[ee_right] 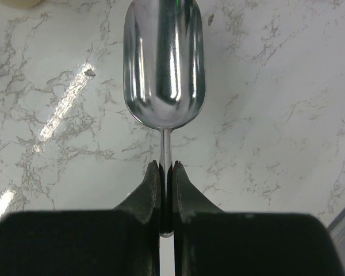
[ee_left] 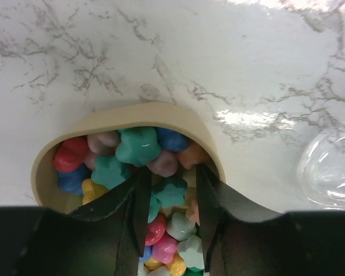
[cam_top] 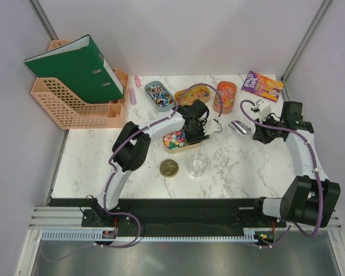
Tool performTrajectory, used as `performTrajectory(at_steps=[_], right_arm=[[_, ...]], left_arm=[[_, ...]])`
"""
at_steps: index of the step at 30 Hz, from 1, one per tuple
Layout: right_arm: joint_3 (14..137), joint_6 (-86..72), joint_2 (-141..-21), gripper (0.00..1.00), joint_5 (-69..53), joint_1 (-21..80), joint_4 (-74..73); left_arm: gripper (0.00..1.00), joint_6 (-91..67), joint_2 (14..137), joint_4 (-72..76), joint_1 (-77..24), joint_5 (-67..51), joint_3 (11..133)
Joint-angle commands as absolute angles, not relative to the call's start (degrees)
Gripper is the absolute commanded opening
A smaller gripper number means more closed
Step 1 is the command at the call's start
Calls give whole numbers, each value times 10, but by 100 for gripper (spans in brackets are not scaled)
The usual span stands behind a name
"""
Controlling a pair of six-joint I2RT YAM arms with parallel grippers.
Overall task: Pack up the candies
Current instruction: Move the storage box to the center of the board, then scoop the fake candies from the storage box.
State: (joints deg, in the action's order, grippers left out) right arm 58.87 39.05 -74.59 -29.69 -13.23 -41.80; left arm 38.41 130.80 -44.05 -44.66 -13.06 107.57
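the purple and yellow book (cam_top: 263,86) lying far over on the right says "roald dahl" in big letters on its cover. the other words on that cover are too small to read.

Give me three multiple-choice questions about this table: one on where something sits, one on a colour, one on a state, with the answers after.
1. Where is the gold lid?
A) left of the clear jar
B) right of it
C) on top of it

2. What colour is the binder?
A) red
B) green
C) black

3. What state is the right gripper in?
A) open, holding nothing
B) shut on the scoop by its handle
C) shut on the lid

Answers:
1 A, the lid lies flat on the marble to the jar's left.
2 B, its cover is plainly green.
3 B, the fingers pinch the thin handle in the wrist view.
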Motion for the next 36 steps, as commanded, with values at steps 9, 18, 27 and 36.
performTrajectory(at_steps=[9,18,27,36], right_arm=[[766,624,-809,0,-300,-104,-556],[907,832,-917,0,-204,20,-678],[1034,868,-987,0,-104,129,-756],[1076,810,-1031,0,-77,215,-789]], left_arm=[[53,389,1040,-425,-422,-81,1019],[53,102,971,-434,-253,-133,846],[2,88,968,-366,-231,-169,718],[2,61,992,-328,-230,-215,683]])
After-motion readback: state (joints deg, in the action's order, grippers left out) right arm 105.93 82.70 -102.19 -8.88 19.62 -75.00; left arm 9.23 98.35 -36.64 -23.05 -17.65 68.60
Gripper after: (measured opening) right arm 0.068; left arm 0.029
